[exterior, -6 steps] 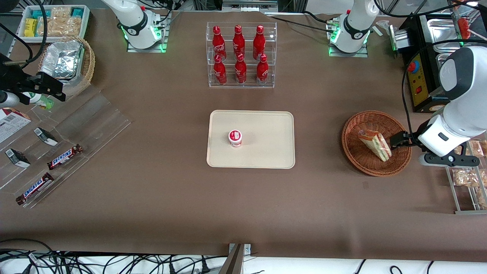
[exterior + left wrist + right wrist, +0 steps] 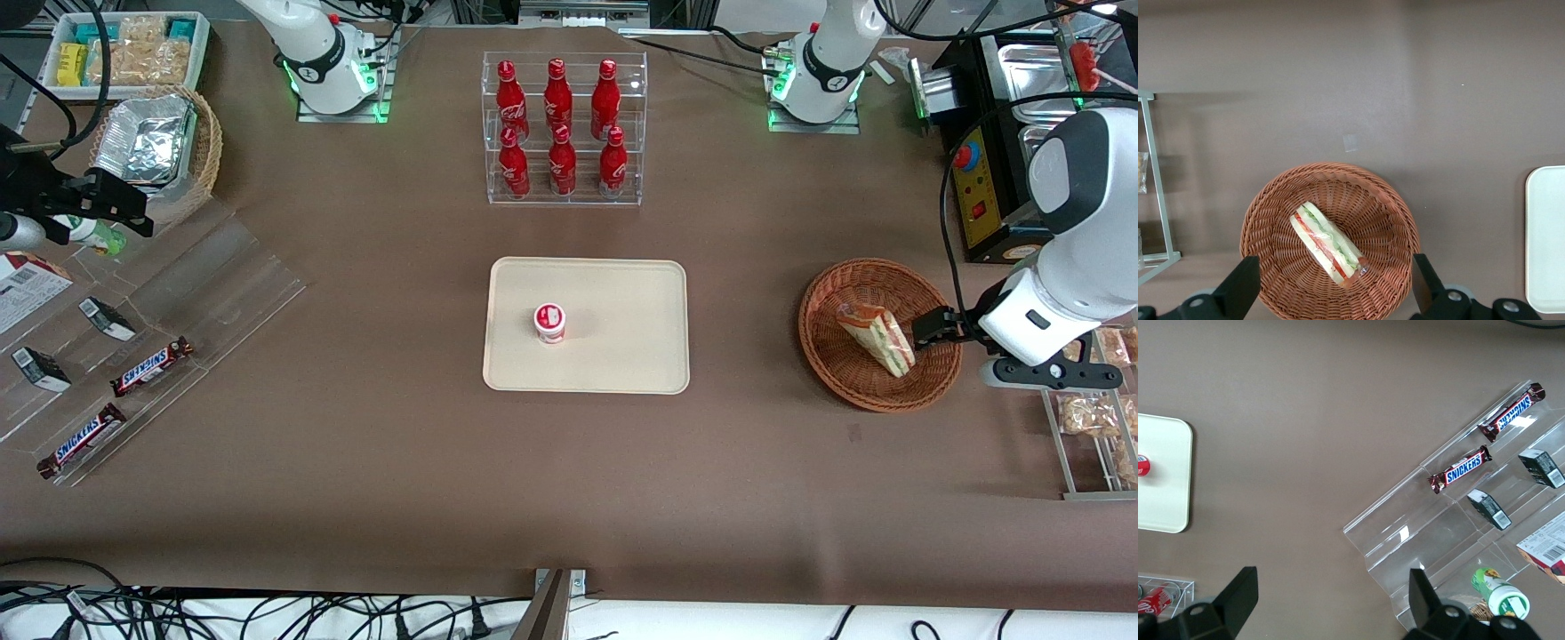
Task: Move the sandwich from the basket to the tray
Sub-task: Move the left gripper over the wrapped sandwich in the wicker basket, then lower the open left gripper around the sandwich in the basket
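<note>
left wrist view — tool [image 2: 1331, 293] spread wide above sandwich [image 2: 1328, 245] lying in basket [image 2: 1268, 220].

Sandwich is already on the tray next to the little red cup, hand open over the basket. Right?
Not quite. The sandwich lies in the basket, not on the tray; the left wrist view shows it. Only the red cup sits on the tray. The hand is open over the basket.

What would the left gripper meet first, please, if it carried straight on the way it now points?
Probably the sandwich in the basket: the open gripper hangs above it, fingers either side, though its height is unclear.
</note>
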